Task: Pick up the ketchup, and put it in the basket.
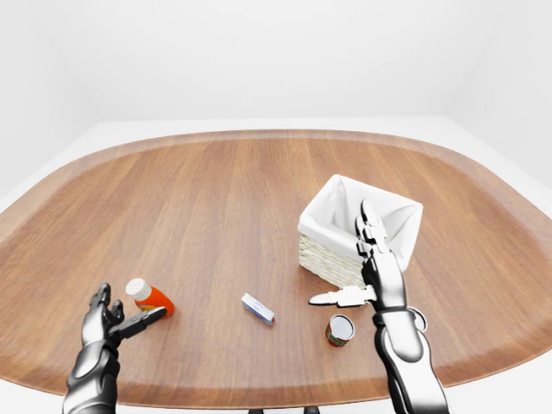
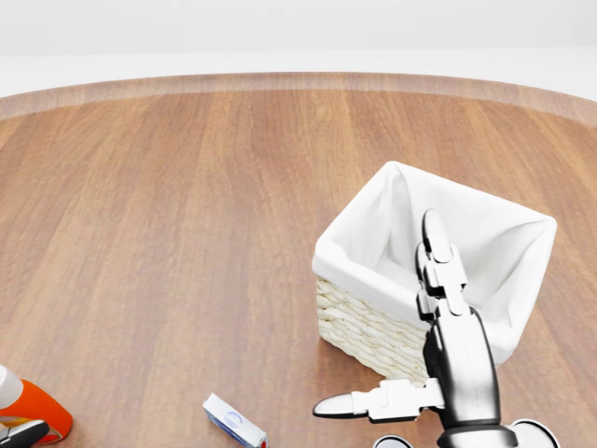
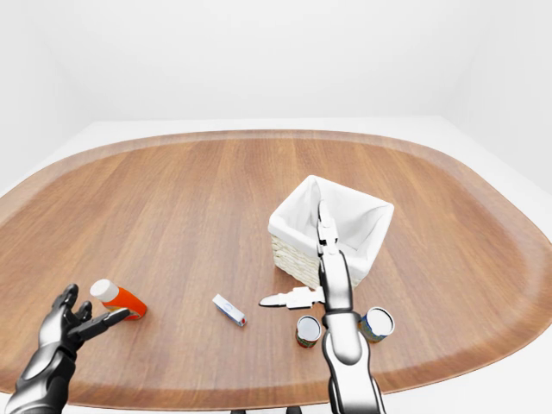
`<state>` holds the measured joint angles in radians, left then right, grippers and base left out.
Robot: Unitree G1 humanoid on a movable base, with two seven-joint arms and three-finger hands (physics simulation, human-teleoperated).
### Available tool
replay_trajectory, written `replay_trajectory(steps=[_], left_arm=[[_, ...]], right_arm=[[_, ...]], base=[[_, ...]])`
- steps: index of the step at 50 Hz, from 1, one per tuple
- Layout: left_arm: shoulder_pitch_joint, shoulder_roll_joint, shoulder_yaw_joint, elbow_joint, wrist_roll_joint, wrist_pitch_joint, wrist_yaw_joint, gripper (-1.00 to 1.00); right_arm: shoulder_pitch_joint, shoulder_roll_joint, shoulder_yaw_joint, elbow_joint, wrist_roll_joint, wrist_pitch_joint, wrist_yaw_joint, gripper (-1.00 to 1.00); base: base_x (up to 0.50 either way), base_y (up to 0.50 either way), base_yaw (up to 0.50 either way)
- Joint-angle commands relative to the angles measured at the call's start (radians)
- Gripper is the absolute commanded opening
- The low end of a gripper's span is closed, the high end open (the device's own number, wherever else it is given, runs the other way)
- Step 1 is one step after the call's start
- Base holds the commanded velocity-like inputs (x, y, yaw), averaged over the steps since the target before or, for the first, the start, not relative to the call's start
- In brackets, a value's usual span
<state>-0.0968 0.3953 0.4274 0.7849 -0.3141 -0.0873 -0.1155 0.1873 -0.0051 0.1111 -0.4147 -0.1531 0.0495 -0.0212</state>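
The ketchup (image 1: 150, 296), an orange-red bottle with a white cap, lies on its side near the table's lower left. My left hand (image 1: 122, 316) is open just below and left of it, one finger reaching along the bottle's lower side. Whether it touches I cannot tell. The basket (image 2: 362, 329), wicker with a white cloth lining, stands right of centre and holds nothing that I can see. My right hand (image 2: 378, 317) hovers open before the basket's near wall, fingers pointing up and thumb stretched left.
A small blue-and-white box (image 1: 257, 308) lies between the bottle and the basket. Two cans (image 3: 308, 330) (image 3: 376, 323) stand by my right forearm near the table's bottom edge. The wooden table (image 1: 216, 198) stretches wide above.
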Motion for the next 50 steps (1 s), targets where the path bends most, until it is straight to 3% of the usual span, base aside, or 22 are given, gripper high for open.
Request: replay_trajectory(steps=[1, 31, 47, 48, 49, 50], left_arm=[[-0.022, 0.018, -0.018, 0.047, -0.011, 0.000, 0.010, 1.00], [-0.113, 0.032, -0.067, 0.126, 0.024, 0.000, 0.049, 1.00], [-0.108, 0.027, -0.069, 0.088, 0.029, 0.000, 0.052, 1.00], [-0.107, 0.024, -0.069, 0.089, 0.029, 0.000, 0.048, 0.45], [-0.105, 0.022, -0.069, 0.088, 0.028, 0.000, 0.046, -0.94], [-0.103, 0.020, -0.070, 0.090, 0.043, 0.000, 0.059, -0.95]], right_arm=[[-0.001, 0.000, 0.001, 0.002, -0.001, -0.001, 0.000, 1.00], [0.000, -0.002, -0.001, 0.003, -0.001, -0.002, 0.003, 1.00], [0.003, -0.001, -0.001, -0.001, -0.002, -0.001, 0.004, 1.00], [0.004, -0.001, 0.000, -0.002, -0.003, -0.001, 0.004, 1.00], [0.004, -0.001, 0.000, -0.002, -0.003, 0.000, 0.004, 1.00], [0.002, -0.001, -0.001, -0.001, -0.003, 0.000, 0.004, 1.00]], base=[[0.00, 0.00, 0.00], [0.00, 0.00, 0.00], [0.00, 0.00, 0.00], [0.00, 0.00, 0.00], [0.00, 0.00, 0.00], [0.00, 0.00, 0.00]])
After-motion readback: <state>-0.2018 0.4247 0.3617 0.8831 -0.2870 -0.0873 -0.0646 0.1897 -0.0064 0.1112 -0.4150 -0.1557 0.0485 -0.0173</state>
